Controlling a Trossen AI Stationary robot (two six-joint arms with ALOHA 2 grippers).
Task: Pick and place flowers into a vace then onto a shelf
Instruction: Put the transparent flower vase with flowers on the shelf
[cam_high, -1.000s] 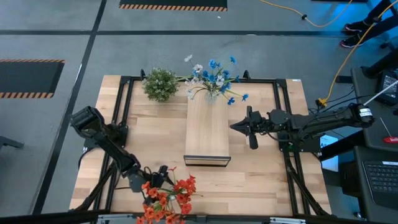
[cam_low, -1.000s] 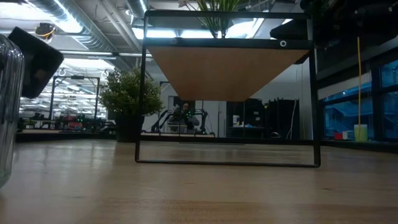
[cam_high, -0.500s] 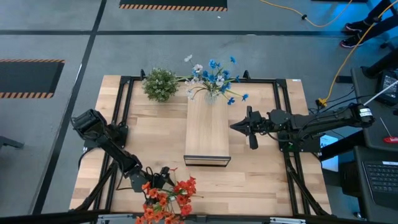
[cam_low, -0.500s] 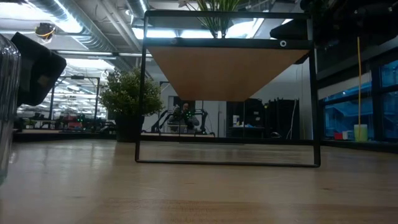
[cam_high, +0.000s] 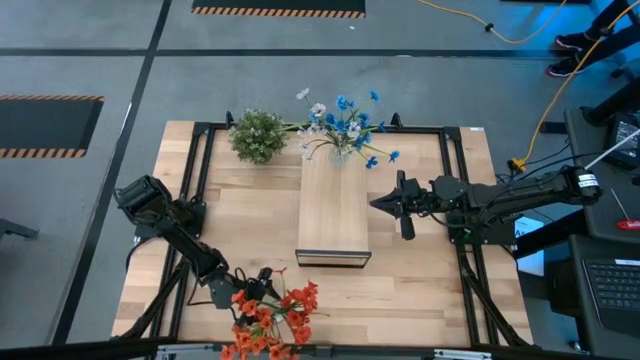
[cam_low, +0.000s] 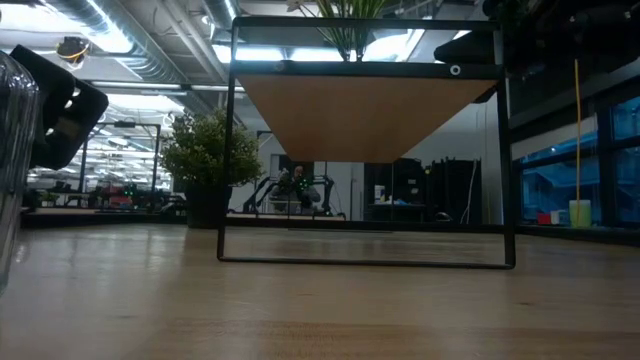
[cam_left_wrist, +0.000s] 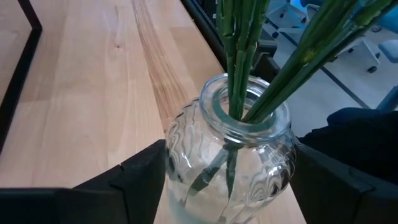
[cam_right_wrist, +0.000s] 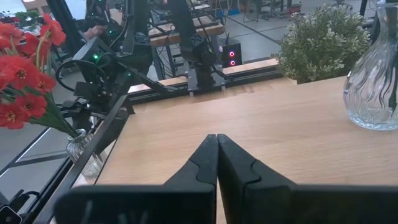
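Observation:
Red-orange flowers (cam_high: 270, 320) stand with their green stems (cam_left_wrist: 239, 56) in a clear glass vase (cam_left_wrist: 230, 162) near the table's near edge, left of centre. My left gripper (cam_high: 255, 290) is at this vase, one finger on each side of its body. A second glass vase (cam_right_wrist: 373, 87) with blue and white flowers (cam_high: 345, 125) stands on the far end of the shelf (cam_high: 333, 215). My right gripper (cam_high: 378, 203) hangs shut just right of the shelf, touching nothing. My left gripper has the glass vase's bulging wall (cam_left_wrist: 177, 162), below the neck, between its two fingers (cam_left_wrist: 140, 177), one on either side. The fingers come level from the table's left. The vase stands upright with the stems rising out of it; its base lies outside the wrist view.
A round bushy green-white plant (cam_high: 258, 135) stands at the far edge, left of the shelf. The black metal frame (cam_low: 365, 262) carries the shelf board above the table. Bare wood lies between the shelf and the left arm. Cables and a desk lie beyond the right edge.
In the low view the vase's visible edge has slid a little toward the picture's left, and the left gripper's dark body beside it has tipped slightly. The right arm has kept still.

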